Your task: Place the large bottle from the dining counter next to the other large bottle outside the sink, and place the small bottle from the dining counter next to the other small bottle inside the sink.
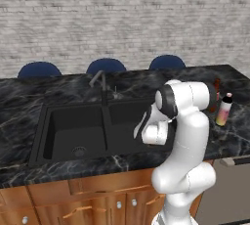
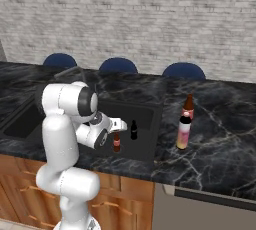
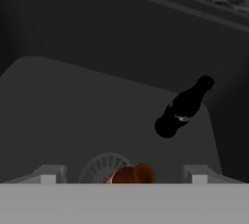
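Black marble counter holds a double sink (image 2: 145, 146). Inside its right basin, the small brownish bottle (image 2: 116, 143) stands beside the small black bottle (image 2: 133, 130). Above the brownish one, the gripper (image 2: 119, 125) is spread wide, released.

We are in a rendered kitchen — a black double-basin sink (image 1: 78, 131) with a curved grey faucet (image 1: 99, 81) sits in a black veined marble counter (image 2: 220, 139) over wooden cabinets (image 1: 73, 204). Blue chair backs (image 1: 106, 65) and a pale brick wall (image 2: 150, 19) stand behind it.
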